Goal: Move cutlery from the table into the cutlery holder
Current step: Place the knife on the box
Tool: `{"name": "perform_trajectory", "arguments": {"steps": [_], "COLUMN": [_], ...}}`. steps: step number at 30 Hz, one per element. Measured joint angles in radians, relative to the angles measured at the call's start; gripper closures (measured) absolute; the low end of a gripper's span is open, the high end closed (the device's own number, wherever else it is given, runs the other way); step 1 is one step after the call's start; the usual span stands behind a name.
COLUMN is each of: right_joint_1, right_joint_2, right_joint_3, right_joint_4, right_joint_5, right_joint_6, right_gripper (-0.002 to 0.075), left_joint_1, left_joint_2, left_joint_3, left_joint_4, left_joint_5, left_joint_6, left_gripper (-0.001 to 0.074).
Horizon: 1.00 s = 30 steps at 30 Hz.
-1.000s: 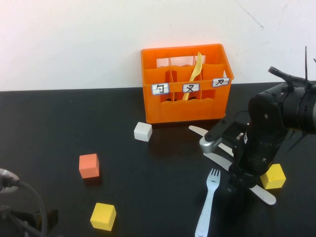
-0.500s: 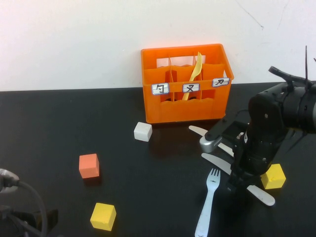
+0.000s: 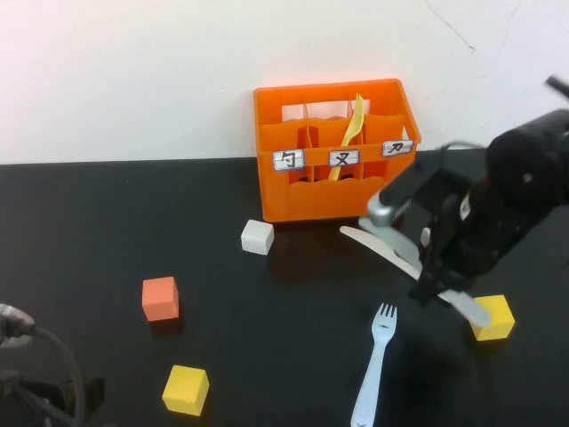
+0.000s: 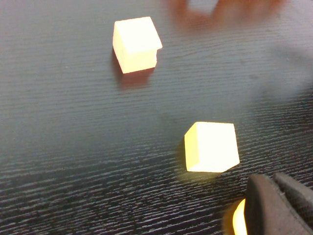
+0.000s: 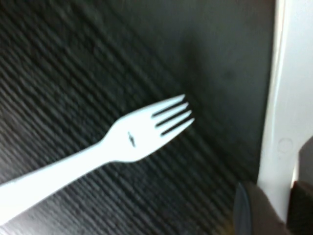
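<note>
High view: the right gripper (image 3: 442, 289) hangs right of the orange crate (image 3: 336, 149), clamped on a white knife (image 3: 462, 303); another white knife (image 3: 380, 249) and a pale fork (image 3: 374, 360) lie on the black table (image 3: 107, 222), a yellow fork (image 3: 352, 133) stands in the crate's middle compartment

Left wrist view: the left gripper (image 4: 279, 205) sits near 2 cubes (image 4: 211, 147), its opening impossible to tell

Right wrist view: dark fingers (image 5: 247, 213) pinch the knife beside the fork

- The table (image 3: 133, 222) looks like glossy black wood-grain.
- The cutlery holder (image 3: 333, 151) is smooth orange plastic with paper labels.
- The pale blue-white fork (image 5: 122, 142) is smooth plastic.
- At its 2 o'clock, the right gripper (image 3: 436, 289) holds a glossy white knife (image 3: 404, 258).
- The left gripper (image 4: 276, 205), at the table's 7 o'clock, has matt dark fingers.
</note>
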Motion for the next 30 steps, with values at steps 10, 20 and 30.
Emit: {"name": "perform_trajectory", "arguments": {"steps": [10, 20, 30], "right_joint_1": [0.0, -0.002, -0.065], "right_joint_2": [-0.146, -0.14, -0.023], "right_joint_3": [0.004, 0.004, 0.005], "right_joint_4": [0.0, 0.0, 0.146], "right_joint_5": [-0.227, -0.674, -0.956], "right_joint_6": [0.004, 0.004, 0.004], "right_gripper": [0.0598, 0.0598, 0.0599], "left_joint_1": [0.0, 0.0, 0.0], "left_joint_2": [0.0, 0.0, 0.0], "left_joint_3": [0.0, 0.0, 0.0], "left_joint_4": [0.0, 0.0, 0.0], "left_joint_5": [0.0, 0.037, 0.027], "left_joint_6": [0.0, 0.0, 0.0], "left_gripper": [0.0736, 0.0736, 0.0736]}}
